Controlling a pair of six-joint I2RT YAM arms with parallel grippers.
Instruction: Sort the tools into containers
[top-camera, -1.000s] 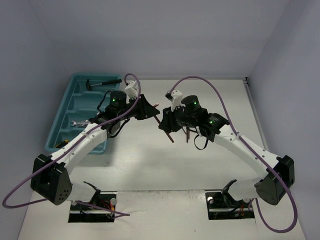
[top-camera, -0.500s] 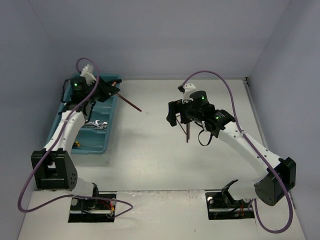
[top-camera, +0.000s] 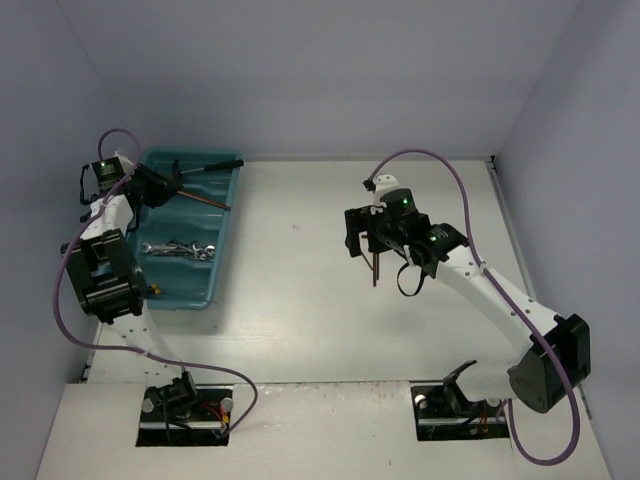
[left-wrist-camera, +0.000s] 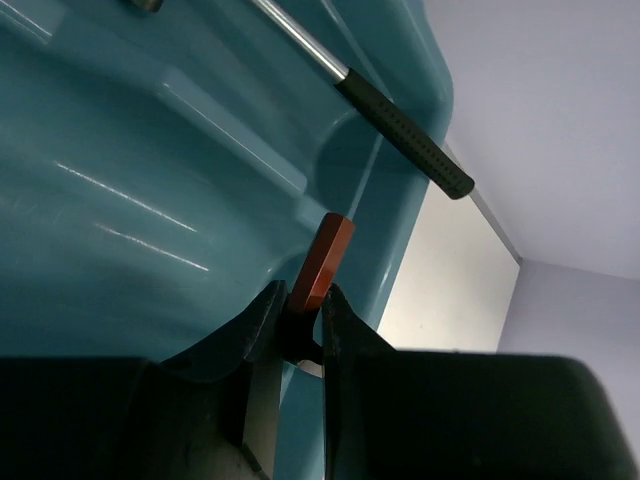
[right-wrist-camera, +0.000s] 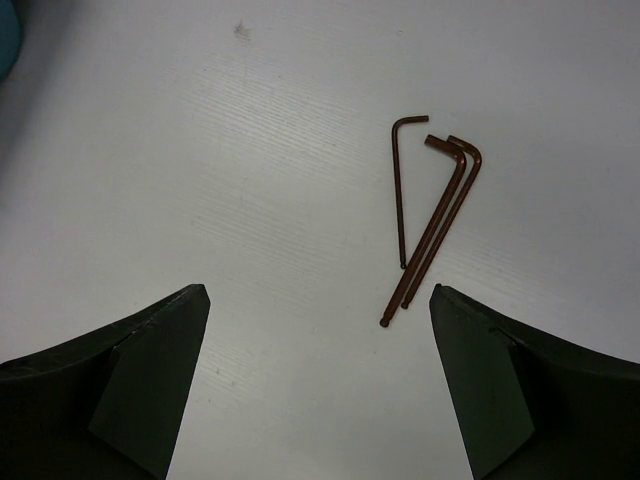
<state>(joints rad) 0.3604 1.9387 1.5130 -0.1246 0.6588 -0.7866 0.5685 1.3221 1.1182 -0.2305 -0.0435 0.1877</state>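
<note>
At ten o'clock on your table, left gripper (top-camera: 152, 186) hangs over the teal tray (top-camera: 190, 287), fingers pinched narrow on one reddish-brown hex key (left-wrist-camera: 322, 260). Hammer (top-camera: 205, 167) lies in the far compartment, wrenches (top-camera: 182, 248) mid-tray. Near centre, toward one o'clock, you have the right gripper (right-wrist-camera: 318, 300) spread wide above three loose hex keys (right-wrist-camera: 432, 215) on the table (right-wrist-camera: 200, 150).
</note>
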